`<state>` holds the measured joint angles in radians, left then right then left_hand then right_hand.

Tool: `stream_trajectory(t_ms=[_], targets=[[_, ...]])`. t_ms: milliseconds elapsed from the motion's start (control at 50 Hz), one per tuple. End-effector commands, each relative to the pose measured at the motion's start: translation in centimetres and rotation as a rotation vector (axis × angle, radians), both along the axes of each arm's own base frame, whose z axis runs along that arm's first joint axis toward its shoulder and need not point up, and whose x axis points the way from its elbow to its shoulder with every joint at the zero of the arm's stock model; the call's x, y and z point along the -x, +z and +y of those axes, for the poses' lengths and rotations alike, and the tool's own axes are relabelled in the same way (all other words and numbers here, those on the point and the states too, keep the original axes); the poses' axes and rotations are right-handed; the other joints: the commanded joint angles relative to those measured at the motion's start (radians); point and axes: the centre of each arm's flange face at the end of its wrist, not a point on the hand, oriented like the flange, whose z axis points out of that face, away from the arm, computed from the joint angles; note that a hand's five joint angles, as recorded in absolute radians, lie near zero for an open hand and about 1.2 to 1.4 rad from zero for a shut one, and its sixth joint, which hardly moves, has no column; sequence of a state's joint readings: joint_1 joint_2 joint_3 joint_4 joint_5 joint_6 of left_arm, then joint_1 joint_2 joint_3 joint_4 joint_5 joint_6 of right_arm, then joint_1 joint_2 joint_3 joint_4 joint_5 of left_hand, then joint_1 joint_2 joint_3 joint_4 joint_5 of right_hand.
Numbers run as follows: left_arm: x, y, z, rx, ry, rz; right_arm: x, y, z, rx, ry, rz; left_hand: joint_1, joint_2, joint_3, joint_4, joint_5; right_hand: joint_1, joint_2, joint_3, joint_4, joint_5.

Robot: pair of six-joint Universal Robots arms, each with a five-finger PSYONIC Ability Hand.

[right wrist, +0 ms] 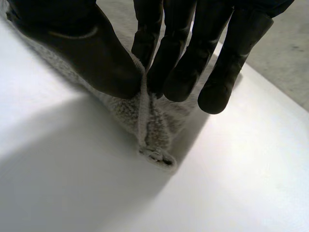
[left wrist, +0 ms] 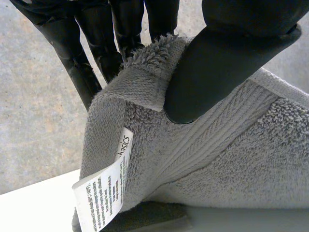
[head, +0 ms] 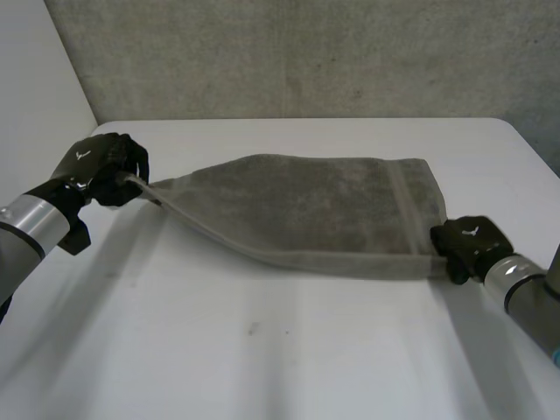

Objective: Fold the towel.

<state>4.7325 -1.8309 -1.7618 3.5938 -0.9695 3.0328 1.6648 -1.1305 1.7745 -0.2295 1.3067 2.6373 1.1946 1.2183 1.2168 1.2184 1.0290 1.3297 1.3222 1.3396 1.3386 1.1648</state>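
So we're mid-fold here. The grey towel (head: pixel 306 206) is stretched between both hands over the white table (head: pixel 262 359), and it looks doubled over once. Our left hand (head: pixel 101 166) has thumb and fingers clamped on one corner, the one with the care label (left wrist: pixel 104 193), lifted clear of the table. Our right hand (head: pixel 468 245) pinches the opposite corner between thumb and fingers, low down at the tabletop. Our guess for the next move is to move our hands apart and pull the towel taut, with both pinches tight and the edges lined up, then lay it flat.
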Motion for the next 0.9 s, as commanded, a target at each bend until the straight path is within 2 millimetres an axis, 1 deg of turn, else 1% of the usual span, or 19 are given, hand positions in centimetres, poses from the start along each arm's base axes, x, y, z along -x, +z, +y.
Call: stream_trajectory(t_ms=[20, 120, 180, 200, 240, 260, 300, 380, 440, 500, 580, 620, 640, 660, 680, 700, 720, 760, 900], targets=[[0.0, -0.6, 0.3, -0.022, 0.001, -0.001, 2.0, 2.6, -2.1, 0.068, -0.072, -0.01, 0.202, 0.178, 0.18, 0.178, 0.193, 0.067, 0.074, 0.057, 0.058, 0.057], [0.0, -1.3, 1.0, -0.06, -0.002, -0.002, 2.5, 5.6, -1.3, 0.114, -0.079, -0.011, 0.202, 0.178, 0.18, 0.178, 0.193, 0.067, 0.074, 0.057, 0.058, 0.057], [0.0, -1.7, 1.6, -0.076, -0.001, -0.009, 3.5, 10.4, -0.3, 0.214, -0.102, -0.018, 0.202, 0.178, 0.18, 0.178, 0.193, 0.067, 0.074, 0.057, 0.058, 0.057], [0.0, -1.7, 1.6, -0.076, -0.001, -0.009, 3.5, 10.5, -0.3, 0.215, -0.102, -0.018, 0.202, 0.178, 0.18, 0.178, 0.193, 0.067, 0.074, 0.057, 0.058, 0.057], [-0.3, -1.8, 1.8, -0.099, 0.006, -0.002, 4.2, 14.0, 1.0, 0.293, -0.105, -0.016, 0.202, 0.178, 0.18, 0.178, 0.193, 0.067, 0.074, 0.057, 0.058, 0.057], [-0.3, -1.8, 1.8, -0.099, 0.006, -0.002, 4.2, 14.0, 1.0, 0.294, -0.105, -0.016, 0.202, 0.178, 0.18, 0.178, 0.193, 0.067, 0.074, 0.057, 0.058, 0.057], [-0.3, -1.3, 2.2, -0.128, 0.007, -0.001, 4.6, 17.4, 2.2, 0.368, -0.094, -0.016, 0.202, 0.178, 0.18, 0.178, 0.193, 0.067, 0.074, 0.057, 0.058, 0.057], [-0.3, -0.2, 2.8, -0.15, 0.006, 0.002, 4.8, 19.6, 2.9, 0.395, -0.078, -0.021, 0.202, 0.178, 0.18, 0.178, 0.193, 0.067, 0.074, 0.057, 0.058, 0.057], [-0.2, 2.0, 4.1, -0.156, 0.0, 0.008, 5.1, 21.8, 3.6, 0.384, -0.072, -0.022, 0.202, 0.178, 0.18, 0.178, 0.193, 0.067, 0.074, 0.057, 0.058, 0.057], [-0.2, 3.1, 4.8, -0.148, 0.006, 0.005, 5.1, 22.6, 3.8, 0.359, -0.066, -0.018, 0.202, 0.178, 0.18, 0.178, 0.193, 0.067, 0.074, 0.057, 0.058, 0.057], [-0.1, 3.7, 5.4, -0.141, 0.007, 0.001, 5.1, 22.5, 3.8, 0.309, -0.062, 0.015, 0.202, 0.178, 0.18, 0.178, 0.193, 0.067, 0.074, 0.057, 0.058, 0.057], [-0.1, 3.4, 5.4, -0.153, 0.016, -0.004, 5.5, 19.6, 2.2, 0.167, -0.047, 0.082, 0.202, 0.178, 0.18, 0.178, 0.193, 0.067, 0.074, 0.057, 0.058, 0.057], [-0.2, 2.6, 5.1, -0.178, 0.032, -0.009, 5.5, 19.6, 2.2, 0.166, -0.047, 0.082, 0.202, 0.178, 0.18, 0.178, 0.193, 0.067, 0.074, 0.057, 0.058, 0.057], [-0.3, 1.5, 4.5, -0.214, 0.053, -0.016, 5.4, 17.7, 1.4, 0.082, -0.012, 0.137, 0.202, 0.178, 0.18, 0.178, 0.193, 0.067, 0.074, 0.057, 0.058, 0.057], [-0.3, 1.5, 4.5, -0.215, 0.053, -0.016, 5.4, 17.7, 1.4, 0.081, -0.012, 0.138, 0.202, 0.178, 0.18, 0.178, 0.193, 0.067, 0.074, 0.057, 0.058, 0.057], [0.2, -0.4, 3.5, -0.273, 0.068, -0.049, 5.4, 16.2, 0.8, 0.011, 0.013, 0.196, 0.202, 0.178, 0.18, 0.178, 0.193, 0.067, 0.074, 0.057, 0.058, 0.057], [0.2, -0.5, 3.5, -0.274, 0.068, -0.05, 5.2, 15.1, 0.3, -0.042, 0.026, 0.227, 0.202, 0.178, 0.18, 0.178, 0.193, 0.067, 0.074, 0.057, 0.058, 0.057], [1.5, -2.6, 3.0, -0.331, 0.048, -0.12, 4.3, 13.2, -0.4, -0.11, 0.037, 0.257, 0.202, 0.178, 0.18, 0.178, 0.193, 0.067, 0.074, 0.057, 0.058, 0.057], [2.6, -5.0, 0.7, -0.327, 0.046, -0.24, 1.7, 10.8, -1.4, -0.142, 0.091, 0.295, 0.202, 0.178, 0.18, 0.178, 0.193, 0.067, 0.074, 0.057, 0.058, 0.057]])
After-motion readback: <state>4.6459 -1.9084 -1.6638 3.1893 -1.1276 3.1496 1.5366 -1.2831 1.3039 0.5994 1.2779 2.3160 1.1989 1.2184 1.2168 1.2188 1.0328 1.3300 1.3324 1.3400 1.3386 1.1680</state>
